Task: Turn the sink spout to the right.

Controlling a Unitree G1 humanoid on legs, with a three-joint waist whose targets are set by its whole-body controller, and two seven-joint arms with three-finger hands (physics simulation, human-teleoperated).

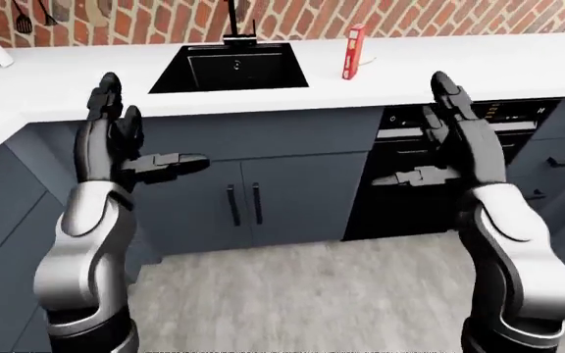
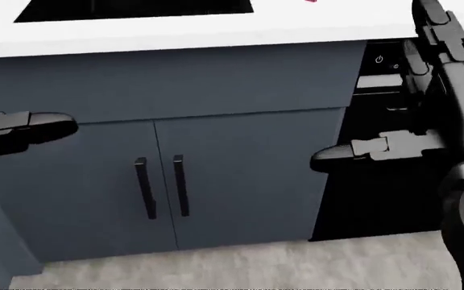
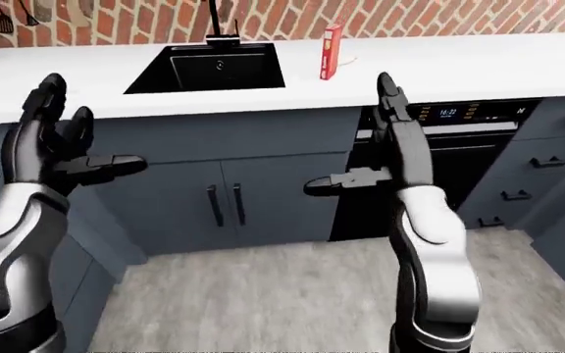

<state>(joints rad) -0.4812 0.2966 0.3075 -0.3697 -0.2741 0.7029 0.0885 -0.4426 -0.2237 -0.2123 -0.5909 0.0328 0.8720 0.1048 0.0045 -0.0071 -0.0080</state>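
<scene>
**Both hands raised and empty, short of the sink**

Landmark: black sink (image 1: 231,68), set in the white counter (image 1: 479,66) below the brick wall (image 1: 439,16).

- Sink spout (image 1: 231,16): thin dark upright at the sink's top edge in the left-eye view, rising from a dark base. Its upper part is cut off by the frame, so which way it points cannot be told.
- Red carton (image 1: 353,51): upright on the counter, just right of the sink, apart from it.
- Left hand (image 1: 116,136): below and left of the sink, level with the cabinet fronts. Fingers spread upward, thumb pointing sideways toward the right. Holds nothing.
- Right hand (image 1: 454,136): below and right of the sink, over the black oven (image 3: 459,147). Fingers extended upward, thumb pointing left, apart. Holds nothing.
- Two grey cabinet doors (image 2: 160,181) with vertical black handles sit directly under the sink.
- Grey floor (image 1: 312,294) lies below the cabinets.
</scene>
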